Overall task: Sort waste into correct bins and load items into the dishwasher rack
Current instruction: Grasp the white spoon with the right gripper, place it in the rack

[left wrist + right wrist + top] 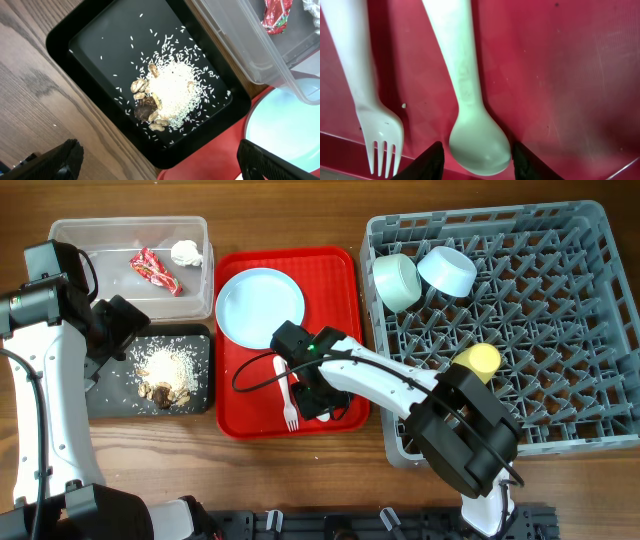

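The clear container (130,223) holds the red wrapper (157,270) and the white tissue (185,252). The black tray (203,345) holds rice (170,362) and brown bits (165,391). My left gripper (122,335) is open and empty above the black tray. My right gripper (318,395) is open, low over the red serving tray. Its fingers (477,160) straddle the bowl of the white spoon (470,100). The white fork (375,125) lies beside the spoon. The blue plate (258,305) lies on the red tray.
The grey rack (560,300) at the right holds two bowls (397,280) (447,270) and the yellow cup (477,360). The red serving tray (340,290) sits between the bins and the rack. My right arm's cable loops over it.
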`<state>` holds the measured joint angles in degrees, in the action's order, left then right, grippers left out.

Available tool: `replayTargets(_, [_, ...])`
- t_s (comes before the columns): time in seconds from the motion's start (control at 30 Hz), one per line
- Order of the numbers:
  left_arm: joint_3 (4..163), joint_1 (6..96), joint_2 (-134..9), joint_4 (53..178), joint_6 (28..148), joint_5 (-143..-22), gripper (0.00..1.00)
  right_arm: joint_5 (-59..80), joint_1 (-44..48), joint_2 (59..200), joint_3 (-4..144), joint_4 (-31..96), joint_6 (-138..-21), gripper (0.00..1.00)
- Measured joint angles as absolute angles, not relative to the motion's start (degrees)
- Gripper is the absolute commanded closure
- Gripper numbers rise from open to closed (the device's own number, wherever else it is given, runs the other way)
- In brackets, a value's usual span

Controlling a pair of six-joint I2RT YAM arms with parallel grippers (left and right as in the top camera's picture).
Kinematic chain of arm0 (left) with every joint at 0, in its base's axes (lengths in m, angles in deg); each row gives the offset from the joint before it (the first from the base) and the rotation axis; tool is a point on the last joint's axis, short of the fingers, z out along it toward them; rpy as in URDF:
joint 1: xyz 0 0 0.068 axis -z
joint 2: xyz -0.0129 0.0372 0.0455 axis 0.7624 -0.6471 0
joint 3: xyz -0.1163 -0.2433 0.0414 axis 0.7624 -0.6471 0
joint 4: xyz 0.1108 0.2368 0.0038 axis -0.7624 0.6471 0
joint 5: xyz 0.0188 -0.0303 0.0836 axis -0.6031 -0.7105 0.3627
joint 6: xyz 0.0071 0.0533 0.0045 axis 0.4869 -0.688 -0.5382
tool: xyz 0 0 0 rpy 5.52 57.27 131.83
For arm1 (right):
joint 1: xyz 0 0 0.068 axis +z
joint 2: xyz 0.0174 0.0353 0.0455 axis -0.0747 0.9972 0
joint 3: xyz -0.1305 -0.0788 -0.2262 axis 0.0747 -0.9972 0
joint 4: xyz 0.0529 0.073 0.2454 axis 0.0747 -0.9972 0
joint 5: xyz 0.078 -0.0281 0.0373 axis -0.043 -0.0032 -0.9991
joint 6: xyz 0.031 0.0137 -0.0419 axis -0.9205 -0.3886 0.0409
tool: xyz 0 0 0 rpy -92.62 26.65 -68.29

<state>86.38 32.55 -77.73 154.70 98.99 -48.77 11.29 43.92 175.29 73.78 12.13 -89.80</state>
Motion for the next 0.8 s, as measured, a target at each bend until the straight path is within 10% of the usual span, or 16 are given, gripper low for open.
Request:
replayTargets(0.3, [86.38, 32.55, -77.73, 154.72, 98.99, -48.75, 0.0, 11.32, 43.88, 175.29, 73.8, 12.24, -88.69, 0.78])
replayTargets(0.8, [86.38, 32.55, -77.73, 154.7, 98.99, -48.75, 0.0, 20.63, 41.73, 157.98, 74.48, 7.26, -90.11, 0.8])
